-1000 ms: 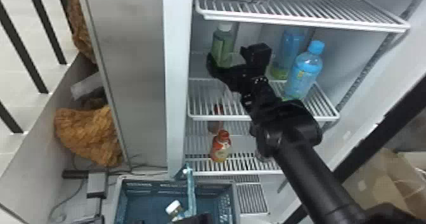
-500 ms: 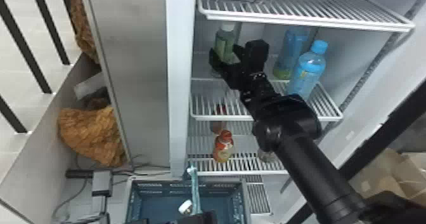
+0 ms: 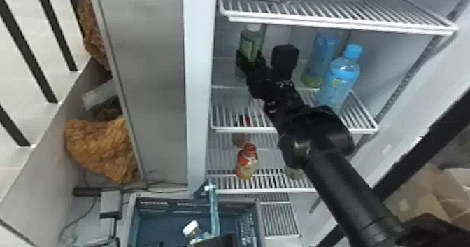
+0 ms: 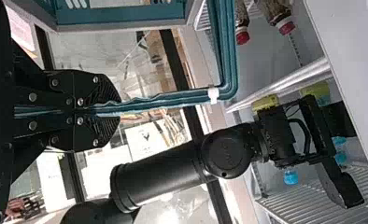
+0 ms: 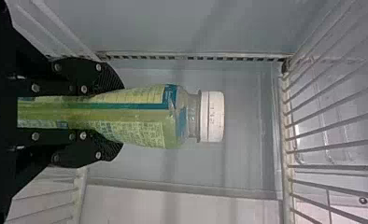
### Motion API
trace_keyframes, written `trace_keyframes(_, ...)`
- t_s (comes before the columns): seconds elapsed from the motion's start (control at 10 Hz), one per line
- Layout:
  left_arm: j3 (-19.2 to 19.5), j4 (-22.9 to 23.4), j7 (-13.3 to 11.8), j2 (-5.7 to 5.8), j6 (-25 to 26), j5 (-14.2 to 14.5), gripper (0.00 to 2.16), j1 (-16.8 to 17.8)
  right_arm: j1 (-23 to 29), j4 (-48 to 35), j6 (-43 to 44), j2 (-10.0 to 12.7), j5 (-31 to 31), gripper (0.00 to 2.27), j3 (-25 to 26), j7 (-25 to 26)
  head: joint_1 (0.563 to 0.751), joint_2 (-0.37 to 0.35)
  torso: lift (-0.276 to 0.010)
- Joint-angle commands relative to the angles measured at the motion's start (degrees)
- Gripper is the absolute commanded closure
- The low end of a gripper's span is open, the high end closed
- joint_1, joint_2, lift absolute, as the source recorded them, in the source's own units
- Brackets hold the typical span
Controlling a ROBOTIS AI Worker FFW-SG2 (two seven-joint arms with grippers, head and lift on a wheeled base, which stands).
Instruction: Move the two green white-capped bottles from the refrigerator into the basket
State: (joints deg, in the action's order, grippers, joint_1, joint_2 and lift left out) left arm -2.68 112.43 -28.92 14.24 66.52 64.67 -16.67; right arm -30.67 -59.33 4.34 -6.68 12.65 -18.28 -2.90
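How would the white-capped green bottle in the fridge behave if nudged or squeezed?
The green bottle would probably roll if laid down, its body being round. Tall and narrow, it might tip if pushed near its white cap. Its wall looks like clear plastic, so it may flex when squeezed.

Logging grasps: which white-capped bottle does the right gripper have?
The green bottle upright in the refrigerator, held by the right gripper; the other white-capped bottle is in the basket.
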Motion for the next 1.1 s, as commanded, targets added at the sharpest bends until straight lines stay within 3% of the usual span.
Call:
trace_keyframes(0.0, 0.2, 0.0, -0.1, 0.00, 0.0, 0.1, 1.19, -0.5, 0.6, -0.9, 1.6, 0.0, -0.1, 1.05, 0.0, 0.0, 0.695, -0.147, -0.004)
trace_keyframes(0.3, 0.6, 0.0, -0.2, 0.00, -0.1, 0.3, 1.19, -0.8, 2.8, -3.9, 2.1, 0.0, -0.8, 1.05, 0.1, 0.1, 0.695, -0.141, -0.004)
trace_keyframes(0.6, 0.7, 0.1, -0.3, -0.09, -0.1, 0.6, 1.19, -1.2, 8.3, -12.5, 0.3, 0.0, -1.6, 1.05, 1.4, -0.1, 0.695, -0.133, -0.004)
trace_keyframes(1.0, 1.9, 0.6, -0.4, -0.27, -0.1, 0.6, 1.19, -2.0, 17.2, -27.2, -7.3, -0.3, -4.2, 1.05, 7.7, -2.3, 0.695, -0.149, -0.004)
